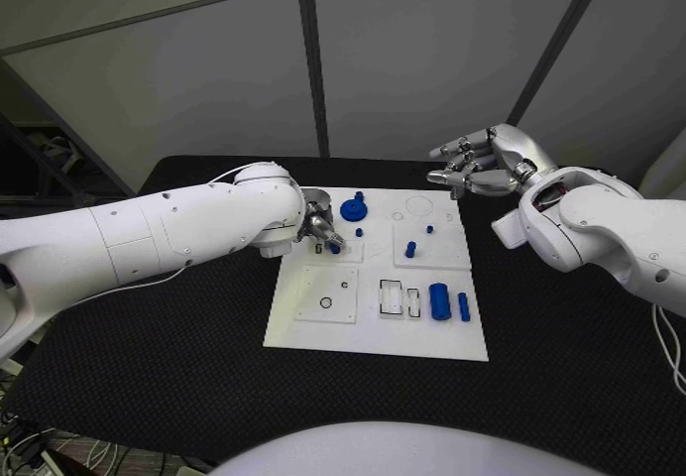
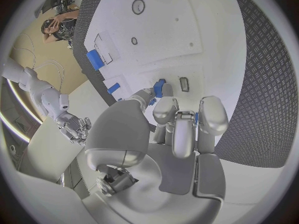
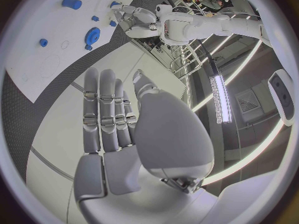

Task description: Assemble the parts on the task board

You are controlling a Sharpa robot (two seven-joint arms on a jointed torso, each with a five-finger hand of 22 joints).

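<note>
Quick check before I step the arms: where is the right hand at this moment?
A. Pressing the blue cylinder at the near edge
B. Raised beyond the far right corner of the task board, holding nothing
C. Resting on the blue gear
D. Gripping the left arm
B: in the head view the right hand hangs past the far right corner of the task board, its fingers straight and holding nothing, apart from the blue gear.

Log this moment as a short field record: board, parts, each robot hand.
board: white rectangular task board on the black table
parts: blue round gear-like disc at the far side; blue cylinder and slim blue bar at the near right
left robot hand: down on the board's far-left area, fingers around a small blue piece
right robot hand: raised beyond the board's far edge, fingers straight, holding nothing
</note>
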